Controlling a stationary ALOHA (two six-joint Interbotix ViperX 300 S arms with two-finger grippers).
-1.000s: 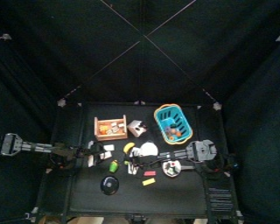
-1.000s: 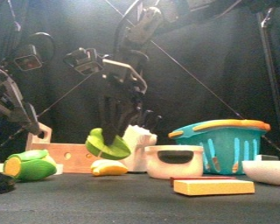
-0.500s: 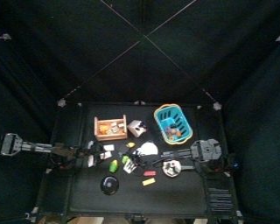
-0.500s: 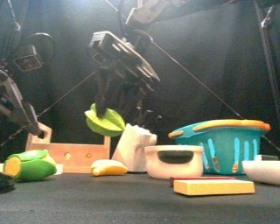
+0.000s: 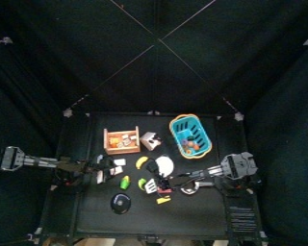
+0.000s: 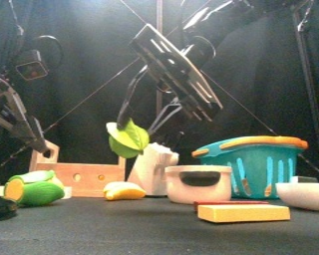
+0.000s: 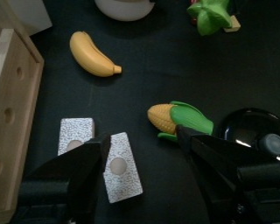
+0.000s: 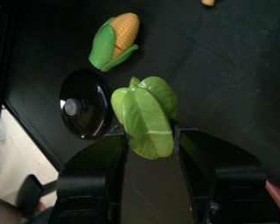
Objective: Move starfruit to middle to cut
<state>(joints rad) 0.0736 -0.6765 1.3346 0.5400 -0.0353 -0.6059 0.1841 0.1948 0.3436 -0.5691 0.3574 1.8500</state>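
Observation:
The starfruit (image 8: 143, 119) is a ridged yellow-green toy fruit. My right gripper (image 8: 149, 137) is shut on it and holds it in the air above the table, to the right of the black lid (image 8: 84, 103) and the corn (image 8: 115, 39). In the front view the starfruit (image 6: 124, 140) hangs at the tip of the right gripper (image 6: 139, 133), above the banana (image 6: 123, 191). In the top view the right gripper (image 5: 154, 184) reaches in to the table's middle front. The starfruit also shows in the left wrist view (image 7: 213, 16). My left gripper (image 7: 146, 185) is open and empty, low over the table.
A wooden box (image 5: 122, 141), a white carton and a blue basket (image 5: 189, 135) stand at the back. Near the front are a white cup (image 6: 199, 184), a yellow block (image 6: 242, 212), a corn (image 6: 32, 187) and white speckled pieces (image 7: 90, 136).
My right gripper has lifted the starfruit a little higher, and the right arm has moved a little toward the front. The left arm has not moved.

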